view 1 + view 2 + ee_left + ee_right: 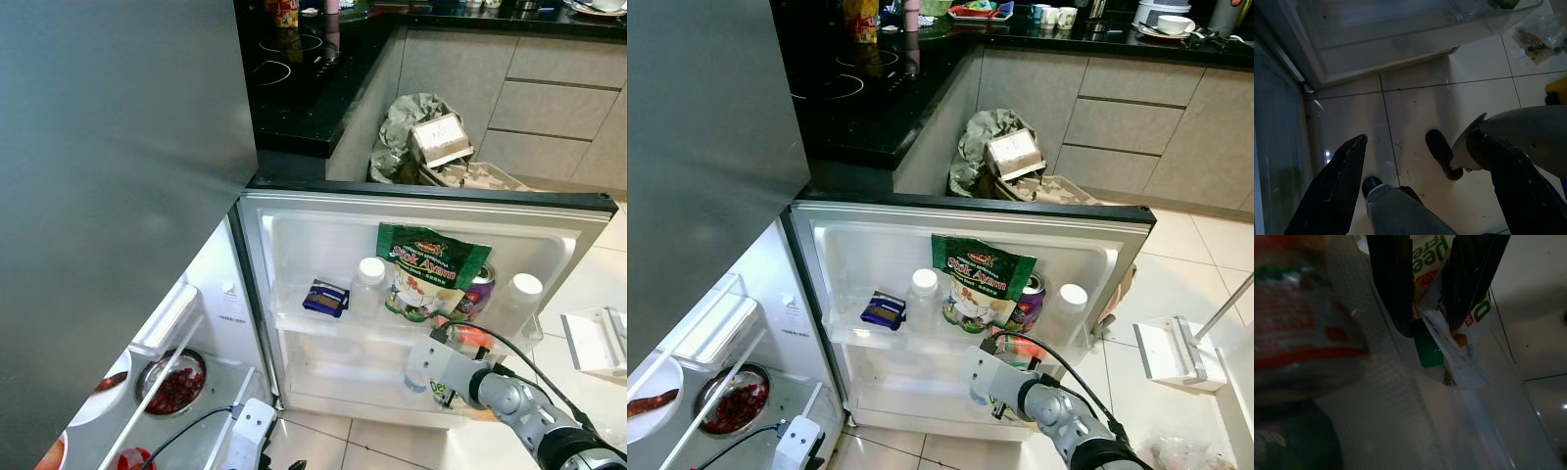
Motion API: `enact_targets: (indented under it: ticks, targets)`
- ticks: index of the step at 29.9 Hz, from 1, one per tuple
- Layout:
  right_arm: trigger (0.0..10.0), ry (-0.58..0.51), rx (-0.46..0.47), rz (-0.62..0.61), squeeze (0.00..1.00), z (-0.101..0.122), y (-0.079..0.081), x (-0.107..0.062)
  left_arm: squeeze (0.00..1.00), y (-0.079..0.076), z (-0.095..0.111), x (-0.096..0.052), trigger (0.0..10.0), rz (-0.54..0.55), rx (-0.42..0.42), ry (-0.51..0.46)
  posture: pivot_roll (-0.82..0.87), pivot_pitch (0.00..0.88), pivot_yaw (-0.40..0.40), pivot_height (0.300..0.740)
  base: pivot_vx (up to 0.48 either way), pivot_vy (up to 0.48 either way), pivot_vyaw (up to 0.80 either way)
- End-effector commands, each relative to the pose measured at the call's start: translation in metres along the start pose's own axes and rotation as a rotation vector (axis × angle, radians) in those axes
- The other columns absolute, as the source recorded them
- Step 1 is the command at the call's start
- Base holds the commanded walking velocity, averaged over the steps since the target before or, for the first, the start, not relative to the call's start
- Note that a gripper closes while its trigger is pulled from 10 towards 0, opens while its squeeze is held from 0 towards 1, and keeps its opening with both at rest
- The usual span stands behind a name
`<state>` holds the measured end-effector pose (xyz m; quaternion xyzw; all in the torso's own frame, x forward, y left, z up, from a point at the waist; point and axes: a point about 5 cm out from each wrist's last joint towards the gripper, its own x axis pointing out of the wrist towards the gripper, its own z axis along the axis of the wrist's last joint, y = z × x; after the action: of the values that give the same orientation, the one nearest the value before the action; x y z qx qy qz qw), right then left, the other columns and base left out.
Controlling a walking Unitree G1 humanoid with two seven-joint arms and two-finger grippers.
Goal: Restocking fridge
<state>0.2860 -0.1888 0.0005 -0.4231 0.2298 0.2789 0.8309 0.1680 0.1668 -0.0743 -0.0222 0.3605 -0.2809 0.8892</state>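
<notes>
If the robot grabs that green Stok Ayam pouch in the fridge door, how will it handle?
The green pouch looks soft and creased, so probably floppy. It towers over the door shelf, likely tipping if nudged. Its glossy film may be slippery.

The open white plastic fridge door [294, 230] carries a glossy green food pouch [428, 269] with a red-and-yellow logo and white lettering, a small dark-blue packet with gold print [324, 298], a clear bottle with a white cap [367, 284], a purple drink can [479, 290] and a second white-capped bottle [517, 299]. The right pincer [1427, 298], black-fingered on a silver arm, pinches a white packet with green lettering and a red patch [1459, 335]. The left pincer [1415, 161] is black against beige floor tiles [1420, 112] with dark grout lines. A steel bowl of dark red berries [172, 384] sits inside. The stove surface [304, 73] is glossy black.
</notes>
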Motion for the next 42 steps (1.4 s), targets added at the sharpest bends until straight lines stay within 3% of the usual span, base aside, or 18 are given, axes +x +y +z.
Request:
enact_targets:
  ticks: [1, 15, 20, 23, 28, 34, 42]
  targets:
    - [10.0, 0.003, 0.019, -0.056, 0.0, 0.001, -0.012, 0.0, 0.0, -0.003, -0.002, 0.0, 10.0, -0.015, 0.009, 0.008, -0.02, 0.0, -0.021, 0.74, 0.0, 0.0, 0.0]
    - [10.0, 0.01, 0.124, -0.146, 0.0, 0.001, -0.025, 0.0, 0.0, -0.002, -0.002, -0.001, 10.0, -0.028, 0.027, 0.015, -0.02, 0.0, -0.011, 0.74, 0.0, 0.0, 0.0]
    - [10.0, -0.111, 0.208, -0.064, 0.0, 0.016, -0.014, 0.003, 0.0, -0.002, -0.002, -0.001, 10.0, -0.029, 0.027, 0.013, -0.02, 0.0, -0.011, 0.74, 0.0, 0.0, 0.0]
    - [10.0, -0.266, 0.324, 0.081, 0.0, 0.035, 0.0, 0.003, 0.0, -0.003, -0.001, 0.0, 10.0, -0.033, 0.025, 0.01, -0.02, 0.0, -0.012, 0.74, 0.0, 0.0, 0.0]
    - [10.0, -0.416, 0.41, 0.26, 0.0, 0.052, 0.014, -0.002, 0.0, -0.003, -0.001, -0.001, 10.0, -0.034, 0.024, 0.004, -0.02, 0.0, -0.012, 0.74, 0.0, 0.0, 0.0]
    - [10.0, -0.493, 0.437, 0.354, 0.0, 0.062, 0.021, -0.007, 0.0, -0.001, 0.001, -0.001, 10.0, -0.036, 0.029, -0.009, -0.01, 0.0, -0.019, 0.74, 0.0, 0.0, 0.0]
    - [10.0, -0.518, 0.463, 0.312, 0.0, 0.075, 0.019, -0.005, 0.0, 0.005, 0.009, -0.005, 10.0, -0.059, 0.01, -0.078, -0.01, 0.0, -0.024, 0.74, 0.0, 0.0, 0.0]
